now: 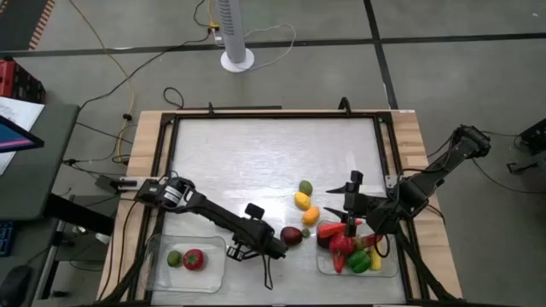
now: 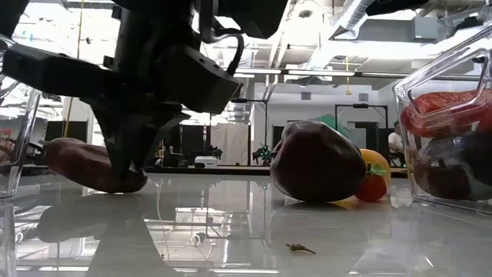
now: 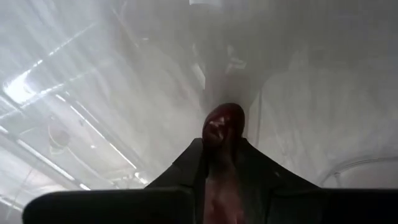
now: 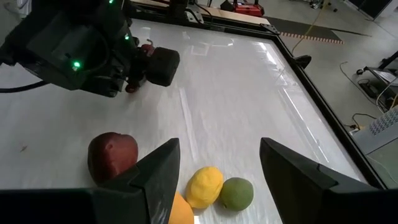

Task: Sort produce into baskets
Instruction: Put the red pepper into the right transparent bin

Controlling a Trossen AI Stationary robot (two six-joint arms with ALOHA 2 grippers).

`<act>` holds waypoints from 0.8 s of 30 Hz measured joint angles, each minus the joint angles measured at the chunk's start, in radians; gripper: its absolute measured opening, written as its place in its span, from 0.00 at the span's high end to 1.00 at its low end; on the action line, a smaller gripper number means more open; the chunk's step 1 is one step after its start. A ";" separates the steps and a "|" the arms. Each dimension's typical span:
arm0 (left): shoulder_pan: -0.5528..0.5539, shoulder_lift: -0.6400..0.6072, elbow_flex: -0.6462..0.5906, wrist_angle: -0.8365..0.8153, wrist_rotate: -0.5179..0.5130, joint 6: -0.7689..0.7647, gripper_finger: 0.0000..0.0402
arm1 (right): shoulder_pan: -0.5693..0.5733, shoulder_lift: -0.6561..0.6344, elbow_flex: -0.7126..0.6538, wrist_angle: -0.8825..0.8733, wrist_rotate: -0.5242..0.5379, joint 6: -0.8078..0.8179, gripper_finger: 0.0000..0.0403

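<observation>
I have the left claw [image 1: 275, 250] down on the table between the two baskets, clenched on a dark red piece [image 3: 225, 124]; in the left wrist view that piece sits pinched between the two fingers, its tip poking out past them. From table height I see it as a reddish-brown oblong lying on the surface under the claw. Just beside the claw, toward the right basket [image 1: 322, 267], lies a dark red apple [image 1: 291, 234], not touching it. Beyond it sit a lemon [image 1: 301, 200], a lime [image 1: 305, 187] and an orange piece [image 1: 310, 215]. The right claw [image 1: 350, 201] hovers with its fingers apart and nothing between them, near that cluster. The left basket [image 1: 213, 273] holds a green piece [image 1: 174, 258] and a red one [image 1: 194, 259]; the right basket is piled with red, green and yellow produce.
</observation>
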 joint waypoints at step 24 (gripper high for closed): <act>0.170 -0.358 0.000 0.531 -0.306 0.158 0.88 | -0.084 -0.063 -0.223 0.266 0.046 -0.139 0.38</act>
